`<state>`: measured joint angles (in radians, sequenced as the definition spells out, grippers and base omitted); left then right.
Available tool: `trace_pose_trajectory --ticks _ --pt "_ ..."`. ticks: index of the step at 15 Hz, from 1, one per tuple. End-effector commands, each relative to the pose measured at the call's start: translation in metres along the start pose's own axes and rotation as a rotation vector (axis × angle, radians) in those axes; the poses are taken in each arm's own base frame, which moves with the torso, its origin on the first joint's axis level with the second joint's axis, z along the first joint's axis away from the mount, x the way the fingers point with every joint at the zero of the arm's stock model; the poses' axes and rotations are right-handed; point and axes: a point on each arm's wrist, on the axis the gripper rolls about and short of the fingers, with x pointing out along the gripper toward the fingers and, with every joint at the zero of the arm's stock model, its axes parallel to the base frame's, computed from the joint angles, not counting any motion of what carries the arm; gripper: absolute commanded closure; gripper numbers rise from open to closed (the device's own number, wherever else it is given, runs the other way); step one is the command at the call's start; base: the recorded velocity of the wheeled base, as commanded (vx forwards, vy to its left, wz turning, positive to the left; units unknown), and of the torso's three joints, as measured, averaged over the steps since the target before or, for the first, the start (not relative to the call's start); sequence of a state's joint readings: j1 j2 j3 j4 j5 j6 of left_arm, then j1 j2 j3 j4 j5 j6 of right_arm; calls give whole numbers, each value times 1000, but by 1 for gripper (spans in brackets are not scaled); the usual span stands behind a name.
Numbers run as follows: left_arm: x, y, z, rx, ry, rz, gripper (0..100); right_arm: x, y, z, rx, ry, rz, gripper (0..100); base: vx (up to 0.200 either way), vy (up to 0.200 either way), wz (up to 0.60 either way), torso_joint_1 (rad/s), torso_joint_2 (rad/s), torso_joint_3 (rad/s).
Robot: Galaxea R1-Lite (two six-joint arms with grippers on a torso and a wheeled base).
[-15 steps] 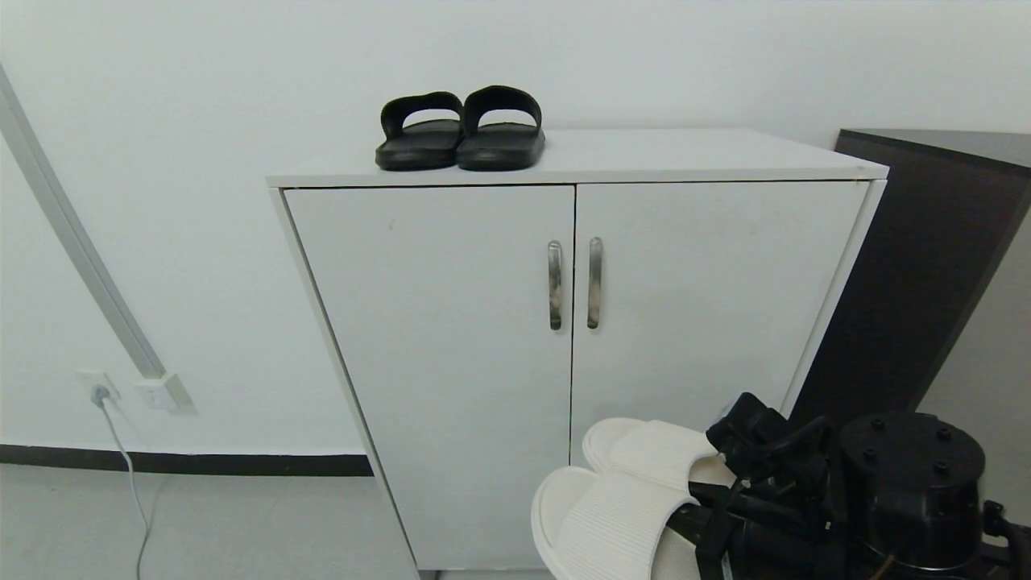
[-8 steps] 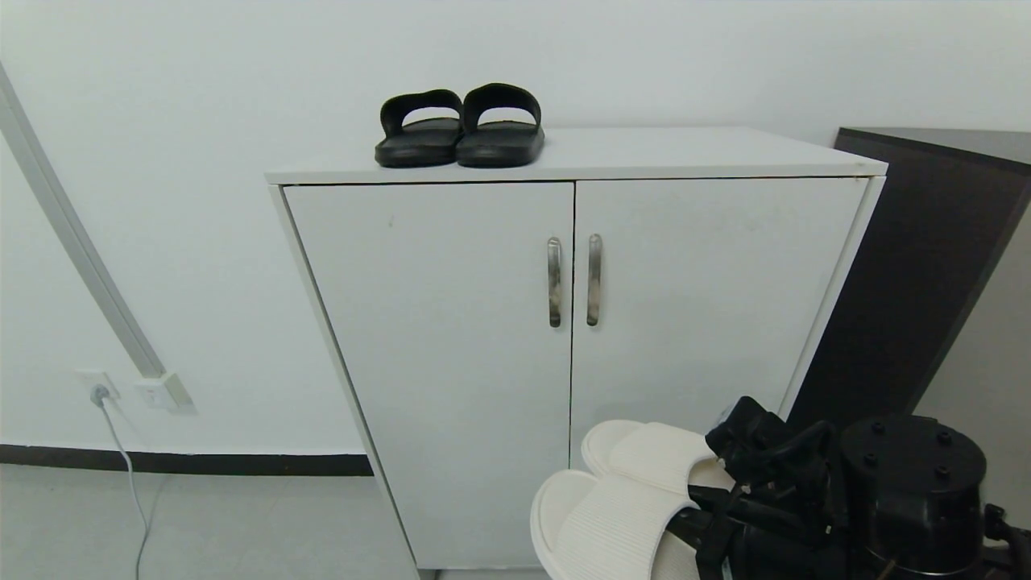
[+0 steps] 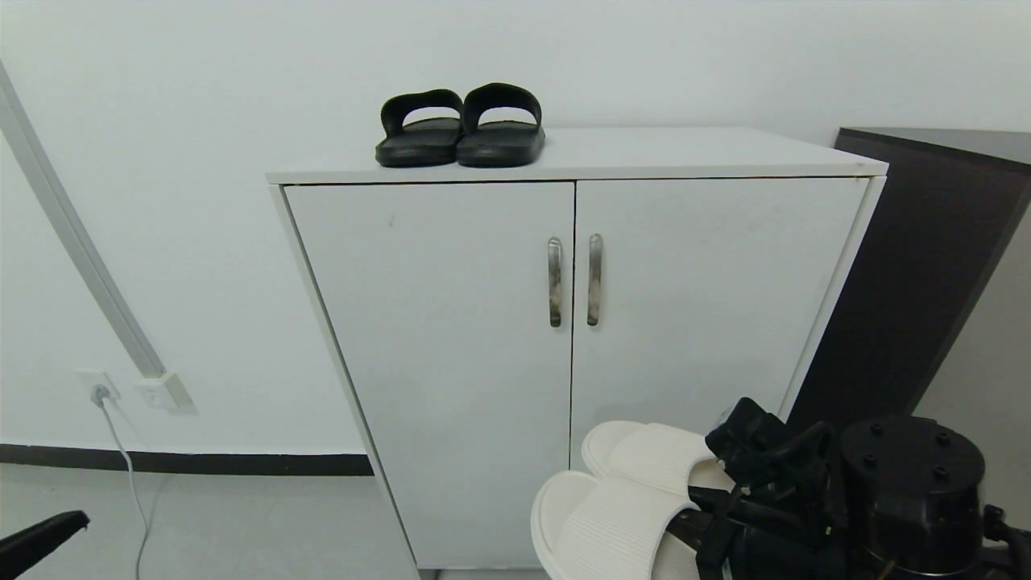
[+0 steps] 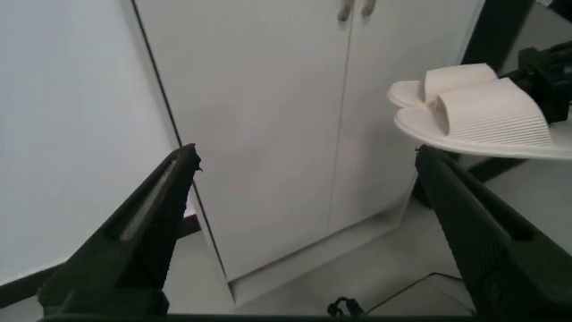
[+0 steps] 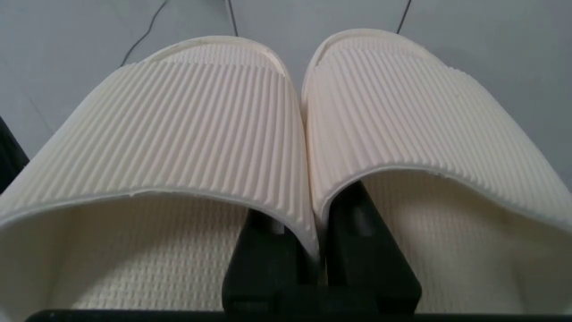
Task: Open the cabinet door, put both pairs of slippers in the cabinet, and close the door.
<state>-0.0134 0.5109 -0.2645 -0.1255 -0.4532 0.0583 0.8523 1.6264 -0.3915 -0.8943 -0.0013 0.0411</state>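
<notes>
Right gripper point(image 5: 315, 255) pinching inner edges of white slippers point(image 3: 624, 503), held low before cabinet point(image 3: 451, 346), at right door. Both doors shut. Black slippers point(image 3: 461, 129) on cabinet top, left part. Left gripper point(image 4: 306, 159) spread wide, low, facing cabinet.

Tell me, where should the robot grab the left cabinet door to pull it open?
By its upright metal handle, beside the middle seam. Come straight from the front with the free, open left gripper, one finger each side of the bar. The door is flat elsewhere, and the right gripper holds the white slippers.
</notes>
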Motion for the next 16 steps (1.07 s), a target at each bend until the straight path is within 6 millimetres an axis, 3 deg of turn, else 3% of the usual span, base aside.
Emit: trace_pose_trajectory --ticks 1,8,16 --pt "31 13 9 -31 66 -68 0 0 0 0 0 0 0 100 0 0 0 0 0 0" --pt "101 20 45 -40 15 -199 0 0 0 1 -14 -3 -6 100 0 0 0 0 0 0" --pt "155 -41 94 -144 -14 -549 0 3 -1 -3 -12 17 -8 100 0 0 0 0 0 0"
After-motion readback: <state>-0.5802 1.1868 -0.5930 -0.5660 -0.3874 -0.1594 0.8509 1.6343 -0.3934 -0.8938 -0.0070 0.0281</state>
